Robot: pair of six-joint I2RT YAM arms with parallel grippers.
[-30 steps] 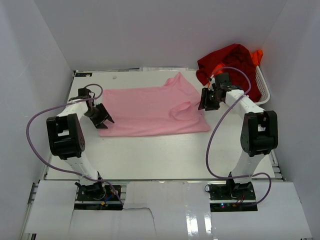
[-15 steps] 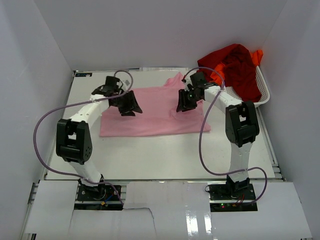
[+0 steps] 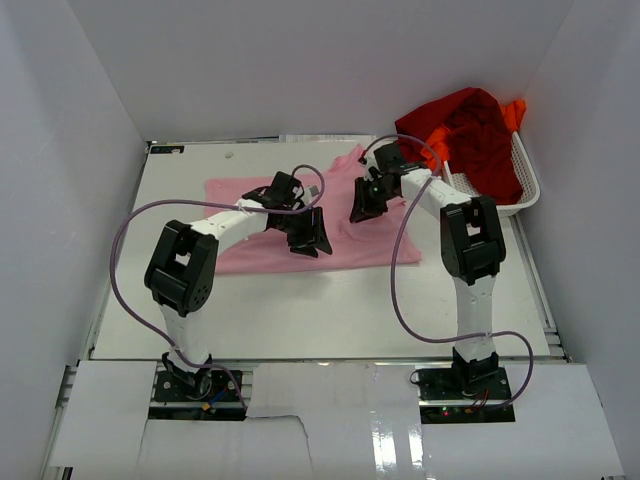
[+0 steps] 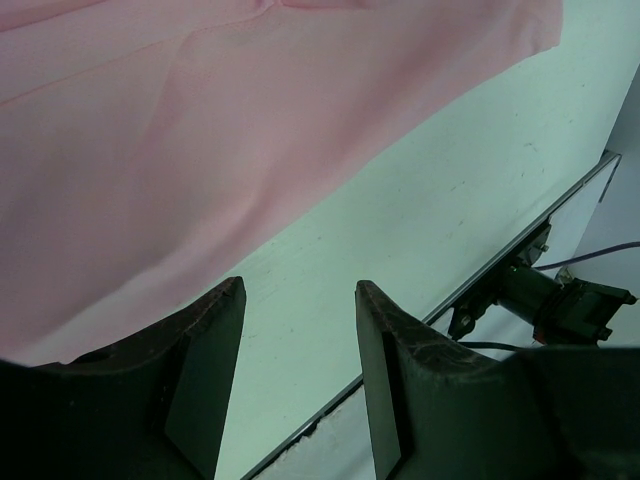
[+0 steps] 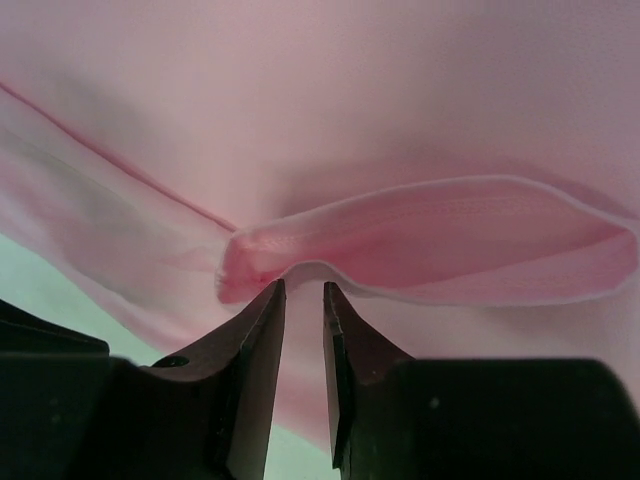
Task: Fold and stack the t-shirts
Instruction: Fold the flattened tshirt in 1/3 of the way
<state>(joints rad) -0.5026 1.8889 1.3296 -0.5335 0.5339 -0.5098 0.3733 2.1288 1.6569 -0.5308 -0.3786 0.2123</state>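
The light pink t-shirt (image 3: 355, 245) lies spread flat in the middle of the table (image 3: 300, 310), with one sleeve pointing to the far edge. Its cloth is plain and smooth, with a small raised fold (image 5: 420, 235) on its right part.

The dark red t-shirt (image 3: 470, 125) and the bright orange t-shirt (image 3: 515, 112) are crumpled together in a white mesh basket (image 3: 525, 185) at the far right corner.

The left gripper (image 4: 298, 295) is over the near edge of the pink shirt, its fingers apart with nothing between them. The right gripper (image 5: 303, 288) has its fingers close together with only a narrow gap, and the tips are at the raised fold. One cannot tell if they pinch the cloth.

The table is white and plain white walls (image 3: 300, 60) stand around it.
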